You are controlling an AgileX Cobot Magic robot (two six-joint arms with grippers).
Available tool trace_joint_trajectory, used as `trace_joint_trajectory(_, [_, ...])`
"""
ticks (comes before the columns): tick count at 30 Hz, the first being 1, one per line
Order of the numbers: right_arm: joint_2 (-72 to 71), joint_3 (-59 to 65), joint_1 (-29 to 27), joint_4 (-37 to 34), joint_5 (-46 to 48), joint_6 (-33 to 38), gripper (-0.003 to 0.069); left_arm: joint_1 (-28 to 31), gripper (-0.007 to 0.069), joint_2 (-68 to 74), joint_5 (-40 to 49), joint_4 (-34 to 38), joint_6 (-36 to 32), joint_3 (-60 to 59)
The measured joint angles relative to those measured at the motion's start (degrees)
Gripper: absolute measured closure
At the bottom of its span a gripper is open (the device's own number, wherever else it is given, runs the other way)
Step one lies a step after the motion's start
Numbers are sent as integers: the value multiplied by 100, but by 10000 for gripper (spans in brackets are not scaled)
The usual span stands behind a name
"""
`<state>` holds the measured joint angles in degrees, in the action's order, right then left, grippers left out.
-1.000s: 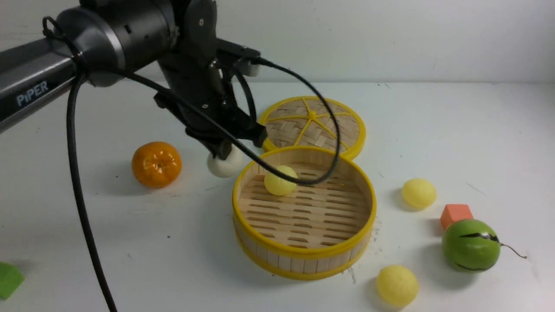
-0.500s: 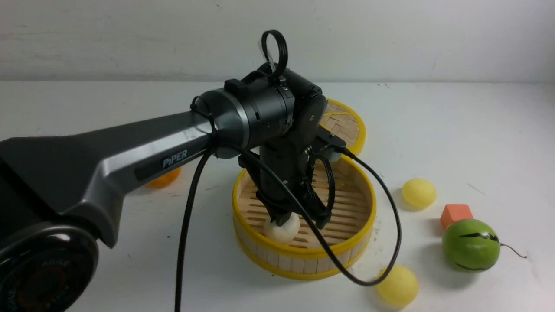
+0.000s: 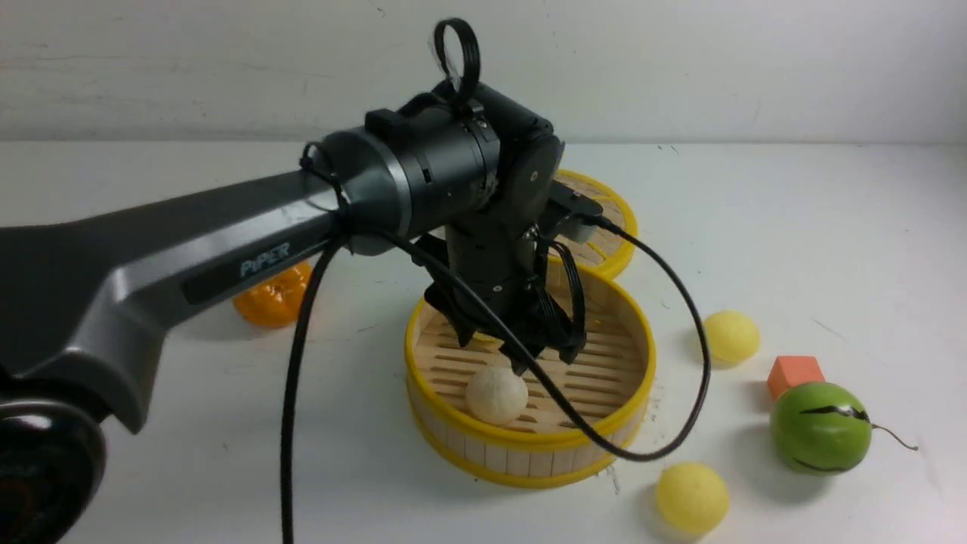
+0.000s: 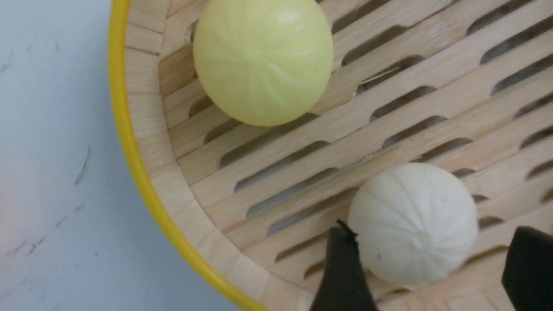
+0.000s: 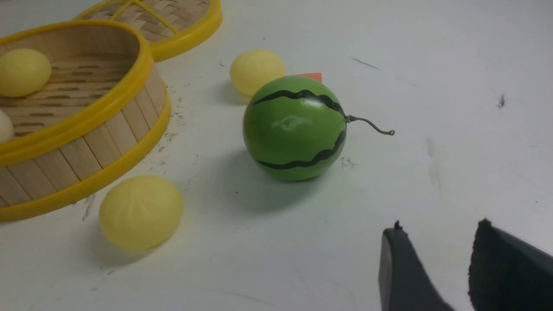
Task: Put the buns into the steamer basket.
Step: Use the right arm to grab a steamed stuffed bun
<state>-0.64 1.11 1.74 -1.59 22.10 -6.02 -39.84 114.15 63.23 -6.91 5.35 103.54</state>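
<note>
The steamer basket [image 3: 529, 440] stands mid-table. An off-white pleated bun [image 3: 496, 395] lies on its slatted floor near the front wall. My left gripper [image 3: 514, 353] hangs open just above it, and in the left wrist view the fingers stand clear on either side of that bun [image 4: 412, 222]. A pale yellow bun [image 4: 262, 60] rests further in by the basket wall [image 4: 129, 142]. Two more yellow buns lie on the table right of the basket, one far [image 3: 730, 336] and one near [image 3: 692, 499]. My right gripper [image 5: 440, 226] is open and empty over bare table.
A green melon [image 3: 820, 427] with a stem and an orange cube [image 3: 795, 374] sit at the right. A tangerine [image 3: 276, 298] shows behind the left arm. The woven lid [image 3: 608, 227] lies flat behind the basket.
My left gripper carried the off-white bun into the basket, opened and let it go. The bun now rests on the slats and the gripper has lifted a little.
</note>
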Motion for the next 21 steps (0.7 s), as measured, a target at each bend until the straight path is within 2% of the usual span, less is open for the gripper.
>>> trace_joint_trajectory(2, [0,0,0,0,0,0,418,0,161,-386,192,128,170,-39])
trace_joint_trajectory(4, [0,0,0,0,0,0,418,0,269,-975,234,186,255,-243])
trace_joint_trajectory(6, [0,0,0,0,0,0,418,0,405,-1603,84,199,295,-648])
trace_joint_trajectory(8, [0,0,0,0,0,0,418,0,595,-2469,-418,266,325,-1410])
trace_joint_trajectory(9, [0,0,0,0,0,0,418,0,595,-2551,-477,274,332,-1410])
trace_joint_trajectory(10, [0,0,0,0,0,0,418,0,638,-3142,-925,391,332,-2018])
trace_joint_trajectory(11, [0,0,0,0,0,0,418,0,638,-3662,-1361,523,332,-2699])
trace_joint_trajectory(12, [0,0,0,0,0,0,418,0,638,-3747,-1438,548,332,-2799])
trace_joint_trajectory(13, [0,0,0,0,0,0,418,0,638,-4522,-2173,776,332,-3747])
trace_joint_trajectory(15, [0,0,0,0,0,0,418,0,638,-4938,-2617,920,319,-4297])
trace_joint_trajectory(16, [0,0,0,0,0,0,418,0,638,-5565,-3331,1155,230,-5192])
trace_joint_trajectory(21, [0,0,0,0,0,0,418,0,638,-7228,-5378,1829,-269,-7683])
